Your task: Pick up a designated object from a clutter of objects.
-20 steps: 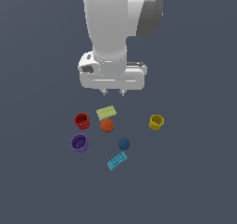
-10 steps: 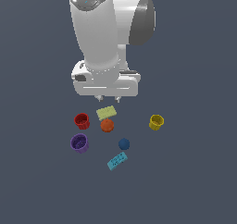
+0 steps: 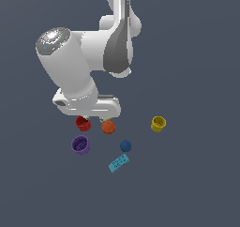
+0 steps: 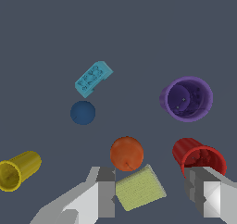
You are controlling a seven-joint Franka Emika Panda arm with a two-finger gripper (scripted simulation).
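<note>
The purple cup (image 3: 80,145) stands upright at the exterior view's left of the clutter, open side up; it also shows in the wrist view (image 4: 187,99). My gripper (image 3: 95,117) hangs above the clutter, over the red cup (image 3: 83,123) and the orange ball (image 3: 108,127), and apart from the purple cup. In the wrist view the gripper (image 4: 155,193) is open and empty, with its fingers (image 4: 105,190) on either side of the pale yellow-green block (image 4: 140,188). The red cup (image 4: 199,157) lies between the far finger and the purple cup.
A yellow cup (image 3: 158,124) lies at the exterior view's right. A dark blue ball (image 3: 125,146) and a cyan block (image 3: 118,162) sit below the orange ball (image 4: 126,153). The yellow-green block is hidden behind my hand in the exterior view.
The arm has swung toward the exterior view's left and come lower over the clutter. The hand now covers the yellow-green block. The objects have not moved.
</note>
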